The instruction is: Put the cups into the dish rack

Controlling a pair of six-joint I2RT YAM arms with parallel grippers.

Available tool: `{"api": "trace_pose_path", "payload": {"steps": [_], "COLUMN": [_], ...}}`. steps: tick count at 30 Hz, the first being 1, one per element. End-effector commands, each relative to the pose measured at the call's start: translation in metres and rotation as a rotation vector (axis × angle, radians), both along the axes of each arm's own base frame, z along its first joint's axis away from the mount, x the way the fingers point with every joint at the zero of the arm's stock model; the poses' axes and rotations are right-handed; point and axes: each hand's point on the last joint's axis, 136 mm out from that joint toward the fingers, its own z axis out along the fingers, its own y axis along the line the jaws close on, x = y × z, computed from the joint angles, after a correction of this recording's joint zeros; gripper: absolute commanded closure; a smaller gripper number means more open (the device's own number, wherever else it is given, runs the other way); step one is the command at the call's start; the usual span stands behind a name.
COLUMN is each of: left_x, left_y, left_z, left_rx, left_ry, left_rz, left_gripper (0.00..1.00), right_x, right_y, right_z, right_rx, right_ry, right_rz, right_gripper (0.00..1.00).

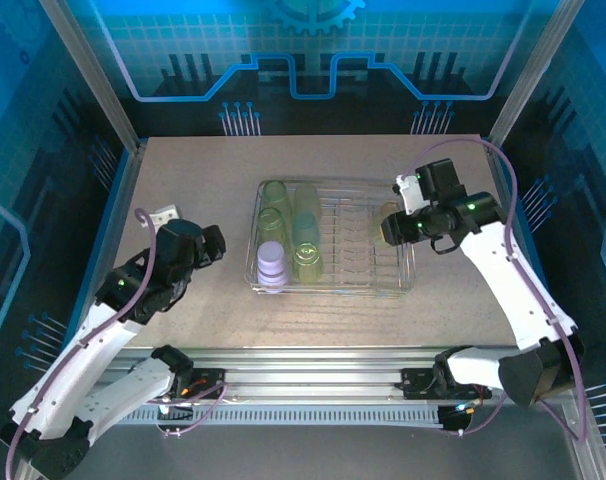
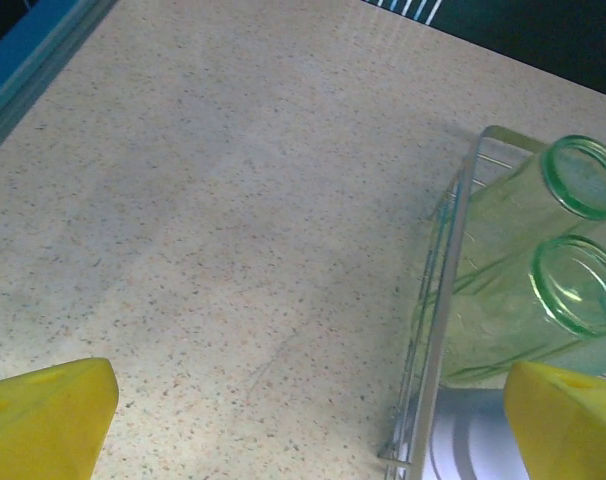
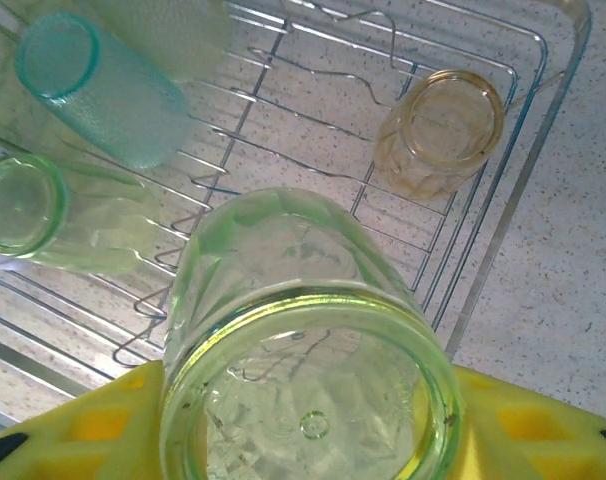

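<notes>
My right tool is clamped on a yellow-green cup. Its yellow fingers press the cup from both sides near the base, and I look down onto its closed end. In the top view this tool stands over the right end of the dish rack. The held cup hangs above the wire rods there, and I cannot tell whether its far end touches them.

Just beyond it a tan cup sits on the rods near the rack's right corner. I cannot tell whether it is upright or tipped. Further along the rods a teal cup stands upside down. The rest of the cups are grouped in the rack's left part, with a lavender cup at the near left corner.

My left tool hovers over the bare surface, just left of the rack. Its fingers are spread wide with nothing between them. From its wrist camera I see the rack's left rim, and behind it a green cup and a second green cup stand side by side, touching, bases toward me.
</notes>
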Motion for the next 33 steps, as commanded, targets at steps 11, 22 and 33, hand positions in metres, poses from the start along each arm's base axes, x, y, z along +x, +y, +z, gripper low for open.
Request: {"api": "trace_pose_path", "payload": {"steps": [11, 22, 33], "left_x": [-0.021, -0.030, -0.031], "left_y": [0.044, 0.056, 0.059], "left_z": [-0.010, -0.014, -0.015], "left_rx": [0.060, 0.065, 0.064], "left_ry": [-0.005, 0.018, 0.006], "left_rz": [0.208, 0.267, 0.275], "left_gripper": [0.01, 0.01, 0.01], "right_x": [0.019, 0.038, 0.049], "right_y": [-0.006, -0.005, -0.009], "right_z": [-0.040, -0.072, -0.100], "right_rx": [-0.214, -0.266, -0.334], "right_ry": [0.044, 0.052, 0.075], "right_rz": [0.050, 0.064, 0.083], "right_gripper": [0.73, 0.71, 0.65]}}
